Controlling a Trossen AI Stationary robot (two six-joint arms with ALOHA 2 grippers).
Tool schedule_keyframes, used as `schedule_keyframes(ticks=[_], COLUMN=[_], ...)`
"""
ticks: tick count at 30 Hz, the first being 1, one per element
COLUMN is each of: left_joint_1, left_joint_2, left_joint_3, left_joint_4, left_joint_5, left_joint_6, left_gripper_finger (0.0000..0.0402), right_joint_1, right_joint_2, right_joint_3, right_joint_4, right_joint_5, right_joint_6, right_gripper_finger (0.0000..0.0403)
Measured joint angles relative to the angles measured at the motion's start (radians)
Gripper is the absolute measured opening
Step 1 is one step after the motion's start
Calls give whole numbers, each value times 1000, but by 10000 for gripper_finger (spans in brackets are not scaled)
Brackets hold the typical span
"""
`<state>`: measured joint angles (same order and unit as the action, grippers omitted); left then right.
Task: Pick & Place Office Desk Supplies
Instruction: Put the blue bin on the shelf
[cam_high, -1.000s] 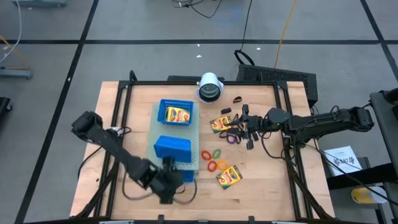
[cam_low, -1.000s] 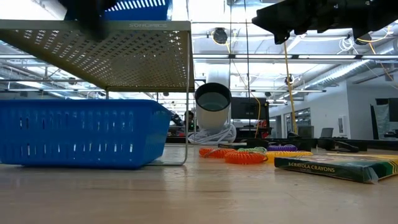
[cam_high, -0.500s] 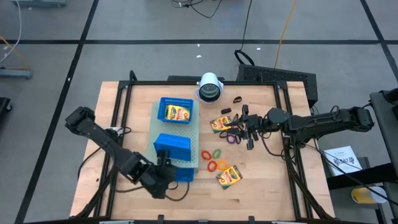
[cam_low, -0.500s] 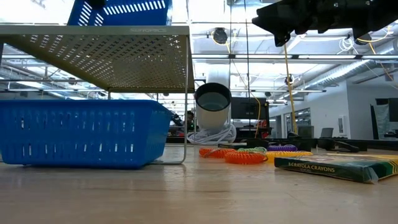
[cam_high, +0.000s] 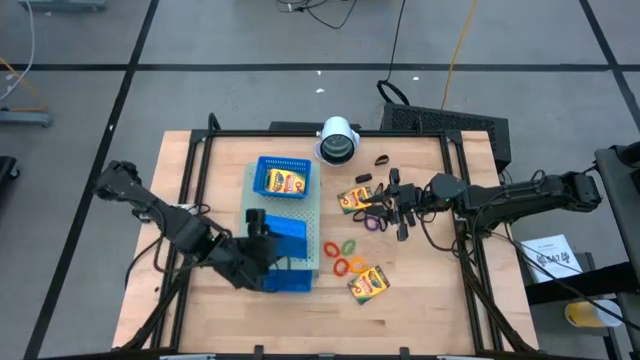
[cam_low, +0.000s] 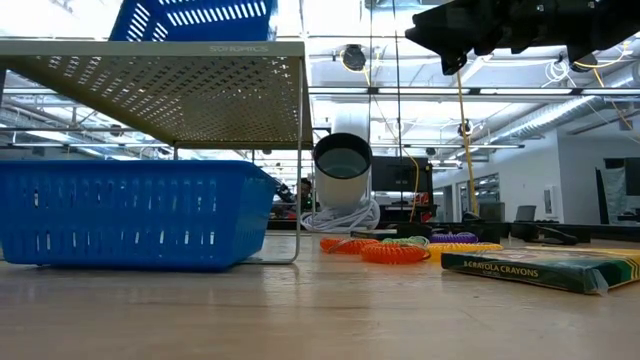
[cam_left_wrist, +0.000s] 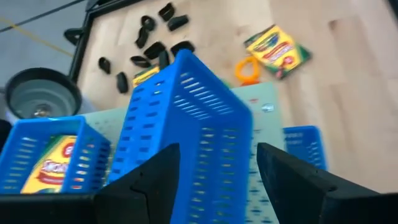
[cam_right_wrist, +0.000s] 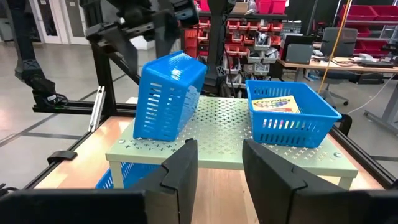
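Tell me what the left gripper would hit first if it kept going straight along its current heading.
Most likely the tilted blue basket on the green shelf: it fills the gap ahead of the open left gripper, though the remaining distance is unclear.

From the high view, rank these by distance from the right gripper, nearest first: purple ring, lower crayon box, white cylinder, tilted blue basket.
Right gripper, over the table's right half.
1. Purple ring, just beside it.
2. White cylinder and lower crayon box: too close to call.
3. Tilted blue basket, on the shelf, left.
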<state>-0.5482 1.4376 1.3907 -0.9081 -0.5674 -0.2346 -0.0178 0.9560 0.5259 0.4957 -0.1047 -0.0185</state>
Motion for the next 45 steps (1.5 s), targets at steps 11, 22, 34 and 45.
schedule_keyframes(ticks=[11, 22, 34, 45], left_joint_1=[123, 5, -145, -108], left_joint_2=[-10, 14, 345, 493], left_joint_3=[-2, 62, 58, 62], left_joint_4=[-25, -8, -16, -25], left_joint_5=[-1, 135, 229, 203], left_joint_6=[78, -60, -180, -257], left_gripper_finger=[223, 223, 223, 223], right_joint_1=[0, 0, 0, 0], right_joint_2=[0, 0, 0, 0], right_joint_3=[0, 0, 0, 0], right_joint_4=[-1, -10, -15, -14], right_joint_5=[0, 0, 0, 0], right_joint_6=[0, 0, 7, 26], right_gripper_finger=[116, 116, 116, 116])
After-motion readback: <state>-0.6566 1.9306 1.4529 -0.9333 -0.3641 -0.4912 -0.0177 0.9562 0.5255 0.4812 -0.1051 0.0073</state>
